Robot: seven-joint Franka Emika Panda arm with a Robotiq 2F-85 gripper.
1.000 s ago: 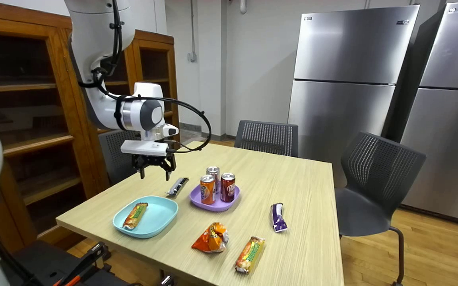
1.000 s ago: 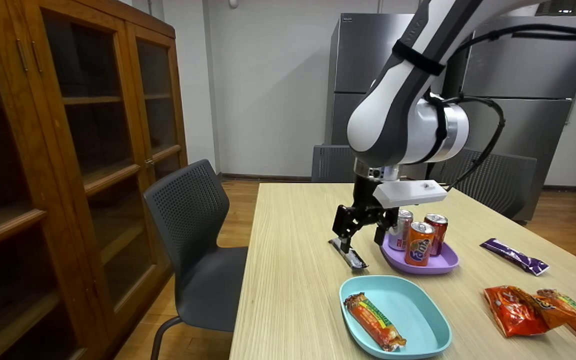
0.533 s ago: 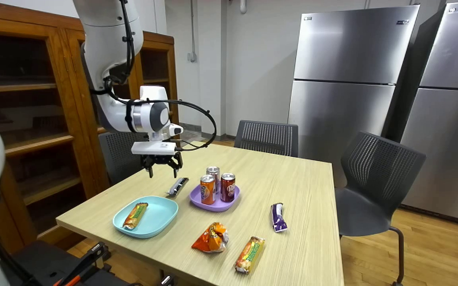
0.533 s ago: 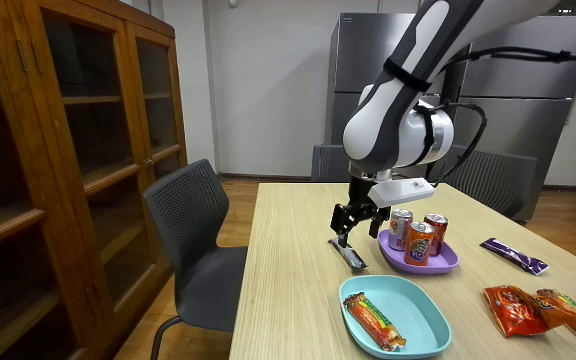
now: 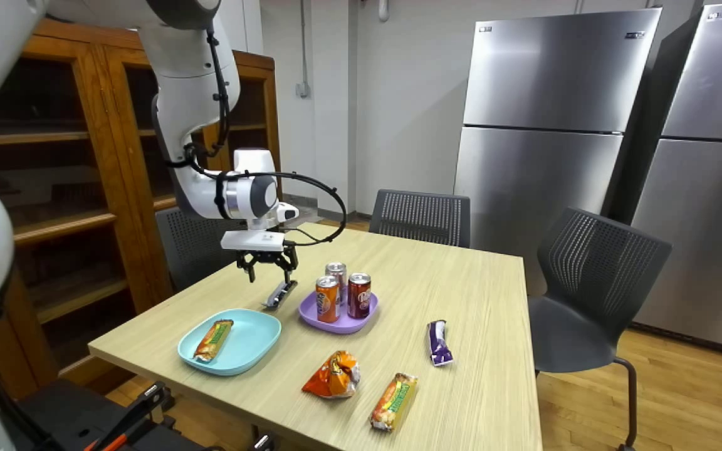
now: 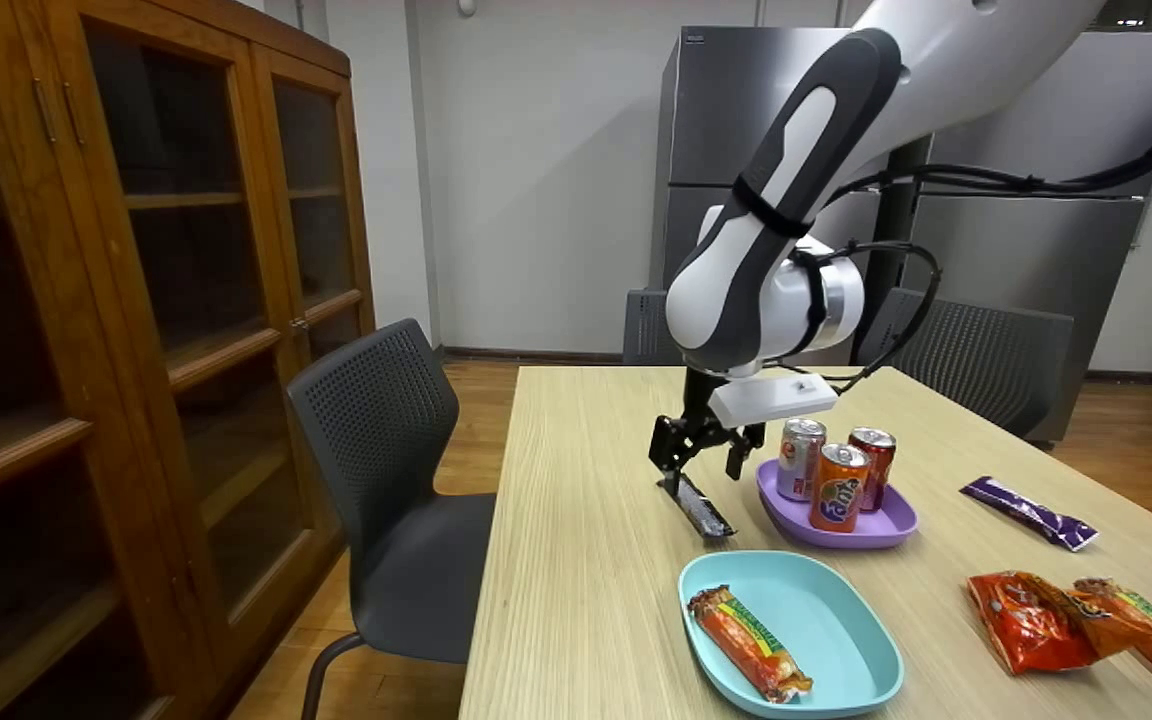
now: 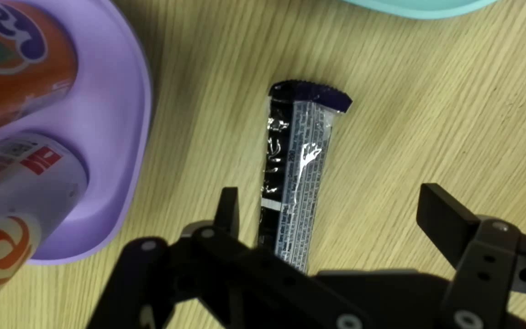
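A dark wrapped bar [image 7: 295,173] lies on a pale wood tabletop [image 7: 404,128], beneath the robot's hand [image 7: 329,210]. All clock directions start from this bar. In the wrist view, a purple plate [image 7: 112,91] crowds it at nine o'clock, carrying an upright orange can [image 7: 16,87], silver can [image 7: 25,201] and dark red can [image 5: 359,297]. A turquoise plate [image 7: 427,8] edges in at one o'clock. In an exterior view, the turquoise plate is between seven and eight, holding a yellow-and-orange bar [image 5: 214,341]; well apart are a purple packet [image 5: 439,344] between three and four, a second yellow bar [image 5: 393,402] between four and five, and an orange bag [image 5: 333,376] at five.

In the wrist view, the dark bar's long axis runs nearly twelve to six, its crimped purple end just past twelve; the lower end is hidden. The hand is released, fingers spread to either side of the bar, one between it and the purple plate.
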